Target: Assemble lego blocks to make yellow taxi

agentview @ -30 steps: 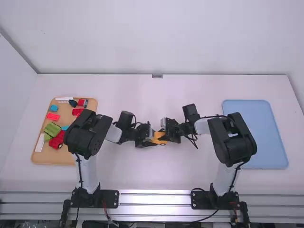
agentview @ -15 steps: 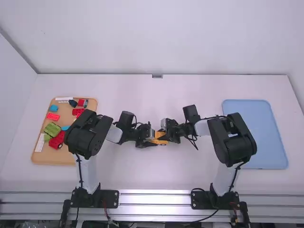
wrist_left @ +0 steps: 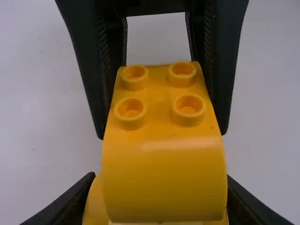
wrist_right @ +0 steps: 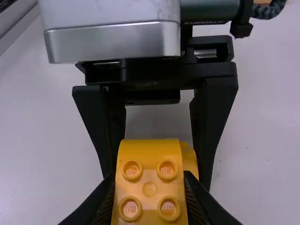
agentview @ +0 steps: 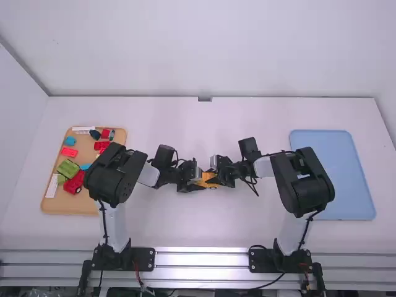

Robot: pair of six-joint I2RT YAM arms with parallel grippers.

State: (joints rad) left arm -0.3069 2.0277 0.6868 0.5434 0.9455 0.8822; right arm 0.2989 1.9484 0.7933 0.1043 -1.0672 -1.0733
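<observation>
Near the middle of the table, my left gripper [agentview: 194, 185] and my right gripper [agentview: 220, 178] meet at the yellow taxi assembly [agentview: 211, 179], with a wheel showing low on its near side. The left wrist view has my left gripper [wrist_left: 159, 194] shut on the lower part, below a curved yellow block [wrist_left: 164, 180] with several studs; the right gripper's fingers flank the studded end. In the right wrist view my right gripper [wrist_right: 150, 187] is shut on the studded yellow block [wrist_right: 149, 189], while the left gripper's fingers straddle the curved part behind it.
At the left, a tan tray [agentview: 75, 207] bears red, blue and green blocks, partly under the left arm. A light blue tray [agentview: 350, 179] lies at the right, its near left part beneath the right arm.
The right gripper has shifted very slightly at the yellow assembly, and a little less of the assembly's lighter top shows. The left arm has hardly moved.
</observation>
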